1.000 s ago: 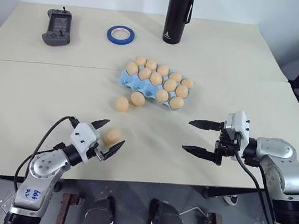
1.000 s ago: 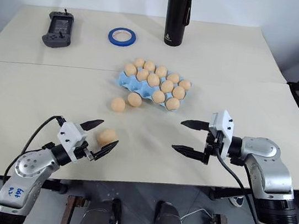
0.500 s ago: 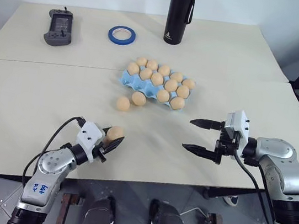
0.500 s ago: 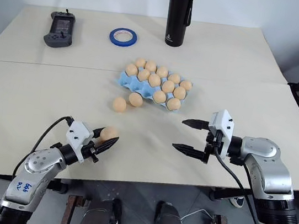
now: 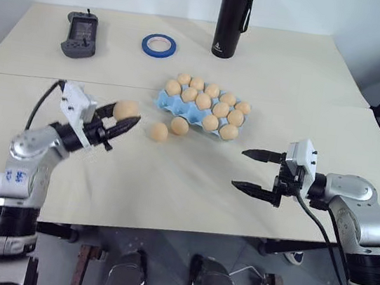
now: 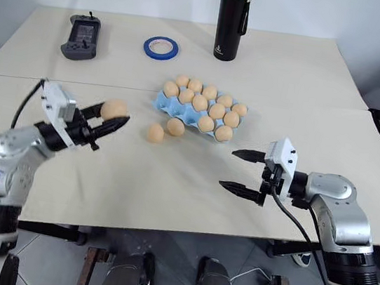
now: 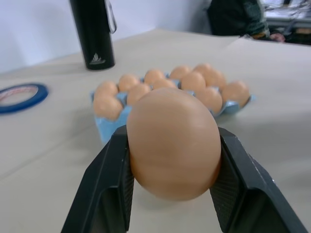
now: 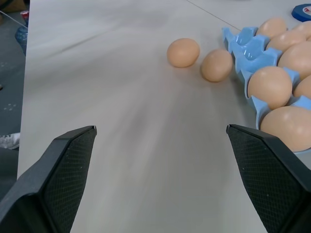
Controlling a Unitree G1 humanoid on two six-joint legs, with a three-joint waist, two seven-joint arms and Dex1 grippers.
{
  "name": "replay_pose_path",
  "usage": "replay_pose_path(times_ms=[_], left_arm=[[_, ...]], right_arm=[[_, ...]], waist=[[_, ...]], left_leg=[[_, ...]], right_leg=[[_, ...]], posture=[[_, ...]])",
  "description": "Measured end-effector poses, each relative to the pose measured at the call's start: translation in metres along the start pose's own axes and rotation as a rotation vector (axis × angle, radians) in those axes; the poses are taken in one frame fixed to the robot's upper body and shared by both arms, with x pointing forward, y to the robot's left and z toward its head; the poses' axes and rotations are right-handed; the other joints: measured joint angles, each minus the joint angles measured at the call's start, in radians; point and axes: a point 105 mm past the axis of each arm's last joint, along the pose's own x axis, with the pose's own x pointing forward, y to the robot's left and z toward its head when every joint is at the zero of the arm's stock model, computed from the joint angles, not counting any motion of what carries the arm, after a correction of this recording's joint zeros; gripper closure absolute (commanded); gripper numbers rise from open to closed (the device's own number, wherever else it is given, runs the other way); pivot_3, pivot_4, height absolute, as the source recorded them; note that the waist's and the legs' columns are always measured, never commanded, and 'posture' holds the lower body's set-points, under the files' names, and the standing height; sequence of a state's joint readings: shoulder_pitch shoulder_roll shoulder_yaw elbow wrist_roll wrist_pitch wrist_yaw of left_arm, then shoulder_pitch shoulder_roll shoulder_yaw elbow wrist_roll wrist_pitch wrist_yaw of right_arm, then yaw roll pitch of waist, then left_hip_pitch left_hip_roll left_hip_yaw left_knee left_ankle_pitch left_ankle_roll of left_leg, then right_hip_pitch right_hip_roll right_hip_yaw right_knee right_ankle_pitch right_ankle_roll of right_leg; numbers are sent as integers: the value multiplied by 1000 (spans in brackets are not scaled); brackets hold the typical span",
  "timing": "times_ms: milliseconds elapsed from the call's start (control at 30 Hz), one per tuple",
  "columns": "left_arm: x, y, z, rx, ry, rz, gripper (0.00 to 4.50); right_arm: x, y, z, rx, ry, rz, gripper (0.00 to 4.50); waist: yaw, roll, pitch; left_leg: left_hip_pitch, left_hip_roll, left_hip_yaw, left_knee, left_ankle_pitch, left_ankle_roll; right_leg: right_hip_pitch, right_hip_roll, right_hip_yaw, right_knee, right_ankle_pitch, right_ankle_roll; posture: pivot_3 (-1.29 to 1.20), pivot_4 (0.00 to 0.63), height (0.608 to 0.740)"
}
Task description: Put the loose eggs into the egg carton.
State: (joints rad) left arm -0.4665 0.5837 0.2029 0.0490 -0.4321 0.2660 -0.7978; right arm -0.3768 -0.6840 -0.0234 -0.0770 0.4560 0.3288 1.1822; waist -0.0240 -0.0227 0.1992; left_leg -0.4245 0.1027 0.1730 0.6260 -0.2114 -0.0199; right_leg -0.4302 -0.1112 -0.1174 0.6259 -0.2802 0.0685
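Eggs first: we see one egg (image 5: 126, 111) pinched between the two black fingers of the left gripper (image 5: 121, 121), held in the air above the table (image 5: 167, 203), off to the left of the egg carton (image 5: 162, 99). In the left wrist view that held egg (image 7: 173, 143) hides the near part of the carton, so we can't tell which cups are free from there. We see the right gripper (image 5: 252, 170) with jaws spread wide and nothing between them, hovering near the table's front right part, fingers aimed left. Two loose eggs lie on the table at the carton's front left side: one (image 5: 180, 125) just beside the carton edge, the other (image 5: 159, 132) a little further out to the left. The carton is light blue, holds many eggs in its cups, and we make out empty cups on its front left end in the right wrist view (image 8: 248, 44); exact count is hard to tell. Open bare table lies between both grippers and in front of the carton. Further back sit a blue tape roll (image 5: 159, 44), a black bottle (image 5: 232, 18) cut off at the picture's top, and a dark handheld device (image 5: 82, 26), all well apart from the carton. The table's front edge runs close below the right gripper.
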Motion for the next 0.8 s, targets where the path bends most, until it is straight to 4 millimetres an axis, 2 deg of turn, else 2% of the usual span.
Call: replay_pose_path(times_ms=[200,433,600,800], left_arm=[[46,4,7,9,-2,-146,2787],[96,-6,-13,-56,31,-257,2787],[115,-10,-23,-68,70,-283,2787],[127,-12,-28,-50,117,-271,2787]], right_arm=[[1,-1,0,-3,-1,-10,0],[-2,3,2,-8,-82,-48,0],[-12,5,8,-26,-161,-116,0],[-11,16,8,-19,-195,-140,0]], waist=[[0,0,0],[-3,-1,0],[-3,-1,1],[-3,-2,1]], left_leg=[[0,0,1,2,1,5],[-1,-1,1,3,0,6],[-2,-1,1,3,0,6],[-2,-1,0,3,0,6]], right_leg=[[0,1,0,2,1,2],[0,1,0,1,2,3],[0,1,0,1,2,3],[0,0,0,1,2,3]], posture=[[0,150,740],[0,150,740],[0,150,740],[0,150,740]])
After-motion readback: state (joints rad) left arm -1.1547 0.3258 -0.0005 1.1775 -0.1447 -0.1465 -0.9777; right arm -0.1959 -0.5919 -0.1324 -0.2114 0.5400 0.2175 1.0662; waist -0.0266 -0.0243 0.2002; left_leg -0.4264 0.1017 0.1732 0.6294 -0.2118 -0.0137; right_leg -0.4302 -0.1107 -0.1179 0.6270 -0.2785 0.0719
